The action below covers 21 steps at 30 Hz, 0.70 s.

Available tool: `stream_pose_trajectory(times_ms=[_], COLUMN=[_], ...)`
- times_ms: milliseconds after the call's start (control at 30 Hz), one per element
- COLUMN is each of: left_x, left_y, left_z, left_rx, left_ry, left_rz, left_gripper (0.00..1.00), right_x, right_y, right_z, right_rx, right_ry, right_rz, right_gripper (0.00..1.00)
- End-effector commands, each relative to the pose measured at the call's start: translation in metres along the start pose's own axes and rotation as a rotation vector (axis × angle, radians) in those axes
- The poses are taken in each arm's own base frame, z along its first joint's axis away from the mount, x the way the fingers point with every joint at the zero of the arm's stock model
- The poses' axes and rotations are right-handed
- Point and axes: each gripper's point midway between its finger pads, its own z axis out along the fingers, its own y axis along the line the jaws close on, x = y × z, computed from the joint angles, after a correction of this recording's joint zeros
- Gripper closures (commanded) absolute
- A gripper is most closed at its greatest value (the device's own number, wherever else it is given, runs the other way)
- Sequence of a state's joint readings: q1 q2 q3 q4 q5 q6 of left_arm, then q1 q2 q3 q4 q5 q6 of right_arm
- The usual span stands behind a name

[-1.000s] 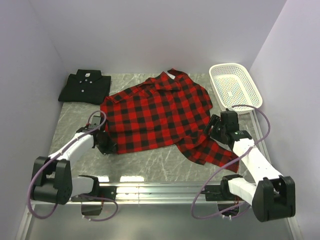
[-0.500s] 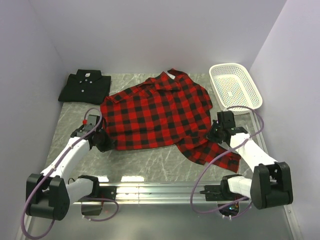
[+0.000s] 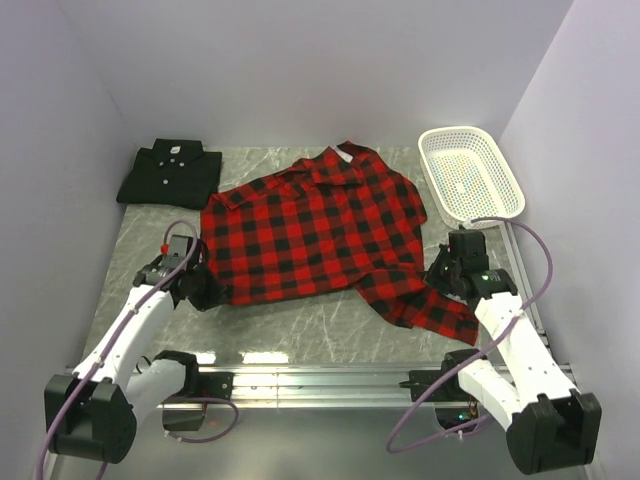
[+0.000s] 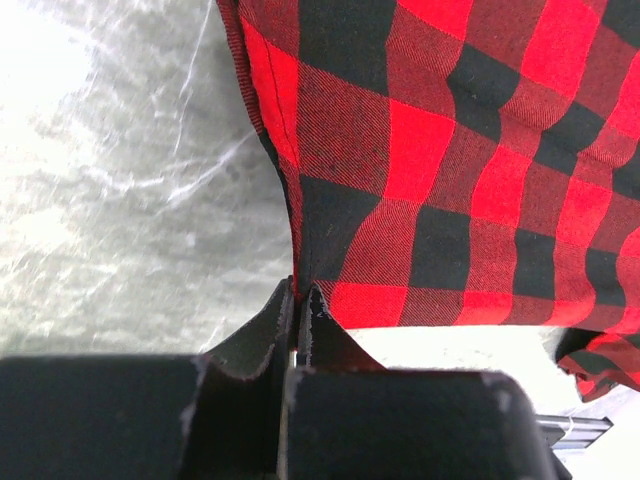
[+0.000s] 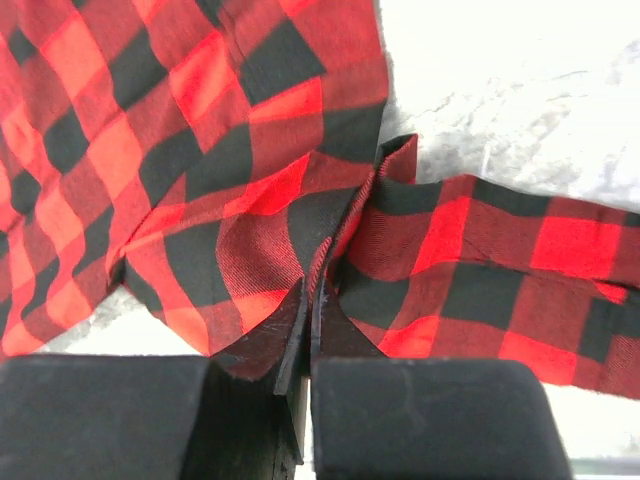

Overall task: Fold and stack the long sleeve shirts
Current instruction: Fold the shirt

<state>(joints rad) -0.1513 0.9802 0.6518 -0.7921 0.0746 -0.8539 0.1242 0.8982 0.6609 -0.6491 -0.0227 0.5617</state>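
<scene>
The red-and-black plaid shirt [image 3: 310, 225] lies spread across the middle of the table, one sleeve trailing toward the near right. My left gripper [image 3: 207, 289] is shut on the shirt's near left hem corner [image 4: 300, 285]. On the right side, my right gripper [image 3: 440, 275] is shut on a fold of the plaid cloth [image 5: 325, 285] where the sleeve meets the body. The plain black shirt [image 3: 170, 172] rests folded at the far left corner, its white buttons showing.
A white mesh basket [image 3: 469, 175] stands at the far right. The grey marbled table [image 3: 290, 325] shows in front of the shirt. Purple walls close in on the left, right and back. A metal rail [image 3: 320, 375] runs along the near edge.
The right gripper has shut on the plaid cloth and shifted right and toward the near edge. The left arm has lifted its hem corner slightly, and the shirt lies much as before.
</scene>
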Motion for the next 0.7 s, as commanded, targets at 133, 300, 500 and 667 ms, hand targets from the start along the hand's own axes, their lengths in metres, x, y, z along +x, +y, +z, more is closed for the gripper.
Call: stream_pose_trajectory(times_ms=[133,300,500,667], left_x=[0.003,-0.01,-0.055,-0.085], left_y=[0.005,-0.004,-0.025,-0.037], left_z=[-0.02,-0.023,-0.019,-0.007], left_rx=[0.003,0.01,-0.009,-0.051], left_ry=[-0.02,-0.06,-0.182,-0.242], left_rz=[0.013,0.018,0.043,0.072], left_gripper=[0.99,0.99,0.99,0.98], right_x=[-0.036,-0.06,-0.086,-0.099], right_y=[0.004,0.017,0.037,0.054], right_z=[-0.038,-0.043,-0.022,0.0], right_rx=[0.025,0.011,-0.006,-0.029], right_ry=[-0.118,-0.156,-0.159,-0.132], right_rz=[-0.012,-0.04,-0.065,-0.066], right_gripper=[1.0,1.0,1.0,1.0])
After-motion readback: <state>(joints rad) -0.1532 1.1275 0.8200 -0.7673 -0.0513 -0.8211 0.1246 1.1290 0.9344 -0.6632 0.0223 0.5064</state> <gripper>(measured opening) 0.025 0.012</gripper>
